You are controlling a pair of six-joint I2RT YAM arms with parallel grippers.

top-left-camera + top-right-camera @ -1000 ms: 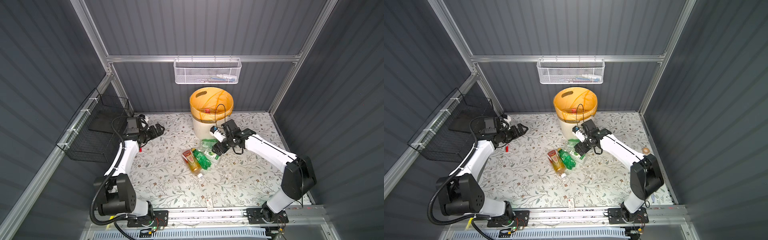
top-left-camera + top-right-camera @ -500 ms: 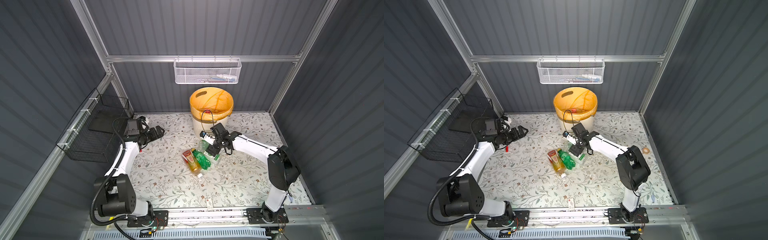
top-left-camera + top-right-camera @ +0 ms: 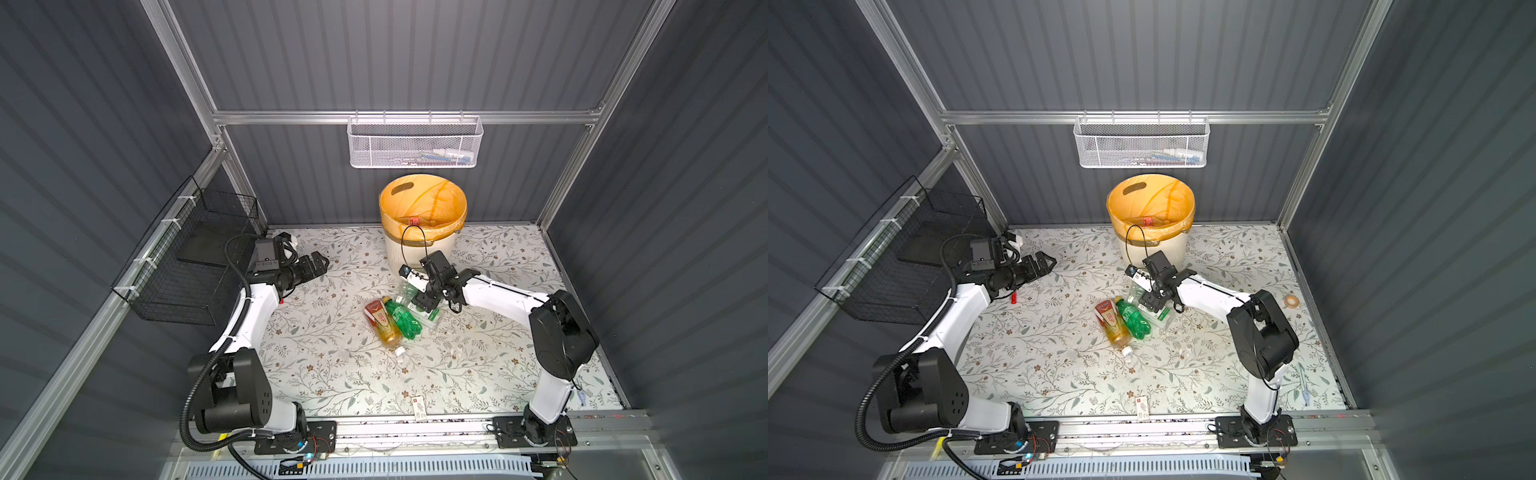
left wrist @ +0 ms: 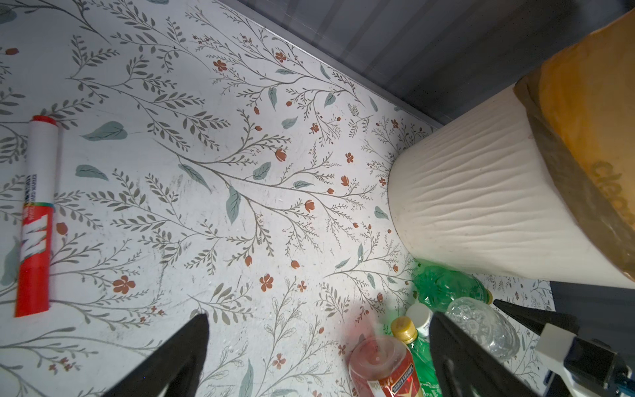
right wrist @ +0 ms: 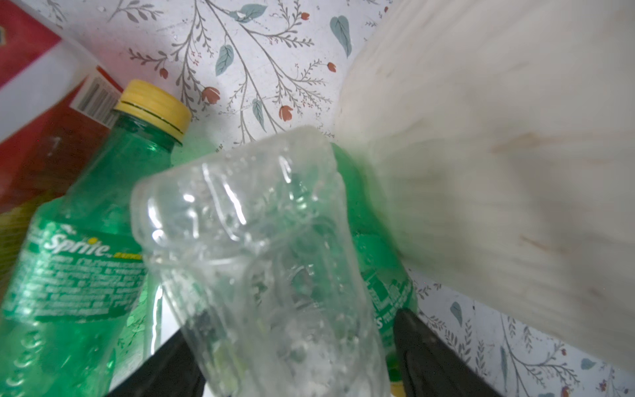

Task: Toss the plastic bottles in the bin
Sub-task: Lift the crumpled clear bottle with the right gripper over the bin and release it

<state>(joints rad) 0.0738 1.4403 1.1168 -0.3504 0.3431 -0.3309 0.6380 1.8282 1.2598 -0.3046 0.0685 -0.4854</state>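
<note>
Several plastic bottles lie in a pile in front of the bin [image 3: 422, 249] [image 3: 1152, 245], a cream ribbed bucket lined with an orange bag. An amber bottle [image 3: 380, 320] [image 3: 1111, 322] with a red label lies beside a green Sprite bottle [image 3: 403, 318] [image 5: 79, 240]. My right gripper [image 3: 424, 301] [image 3: 1148, 301] [image 5: 292, 326] is down in the pile. Its jaws press both sides of a clear crumpled bottle [image 5: 261, 240] [image 4: 481, 326], whose end sticks out past the fingertips. Another green bottle [image 4: 446, 285] lies behind it against the bin. My left gripper [image 3: 322, 262] [image 3: 1050, 262] [image 4: 318, 318] hovers open and empty to the left.
A red-and-white marker [image 4: 37, 213] [image 3: 1014, 297] lies under the left arm. A small white card [image 3: 419, 406] sits near the front edge and a tape roll [image 3: 1291, 301] at the right. A white mesh basket [image 3: 415, 143] hangs on the back wall, a black wire basket [image 3: 187, 266] on the left wall.
My right gripper has moved left and down from beside the bin into the bottle pile and narrowed round the clear bottle. The left arm has barely shifted.
</note>
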